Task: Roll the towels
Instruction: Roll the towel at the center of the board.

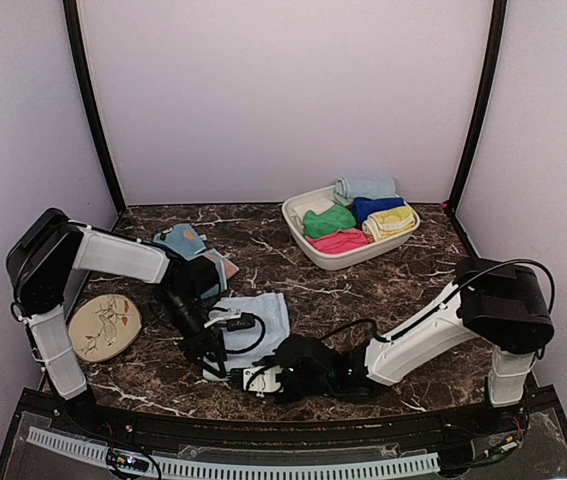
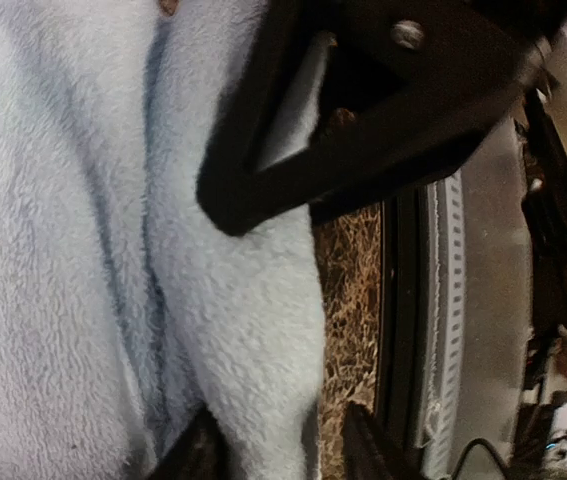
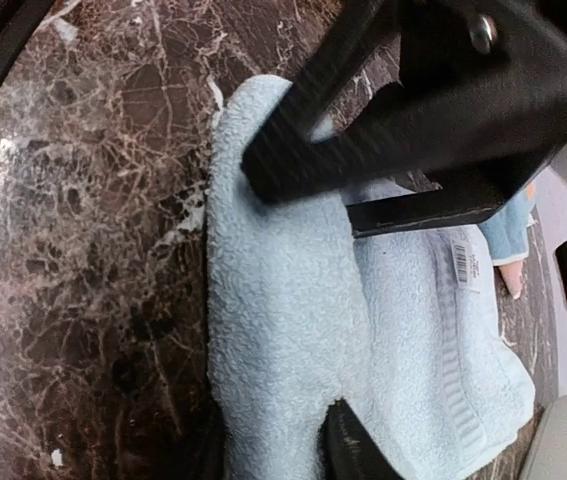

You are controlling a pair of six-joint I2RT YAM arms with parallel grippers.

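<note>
1. At the left, near the front, a round plate (image 1: pixel 103 327) with a drawing lies flat on the dark marble table (image 1: pixel 383 300).
2. Farther back, the spotted blue towel (image 1: pixel 181 240) sits crumpled, not rolled.
3. The left gripper (image 2: pixel 218 325) points down at the near left corner of the pale blue towel (image 1: pixel 263 312). Its jaws stand partly apart with the thick edge between them; I cannot tell whether they pinch it.
4. That towel lies spread left of centre, its near edge turned over in a fold.
5. The right gripper (image 3: pixel 298 300) comes in low from the right, jaws partly apart astride the fold; I cannot tell whether it grips.
6. At the back, just right of centre, a white tub (image 1: pixel 343 260) holds rolled towels (image 1: pixel 331 220).
</note>
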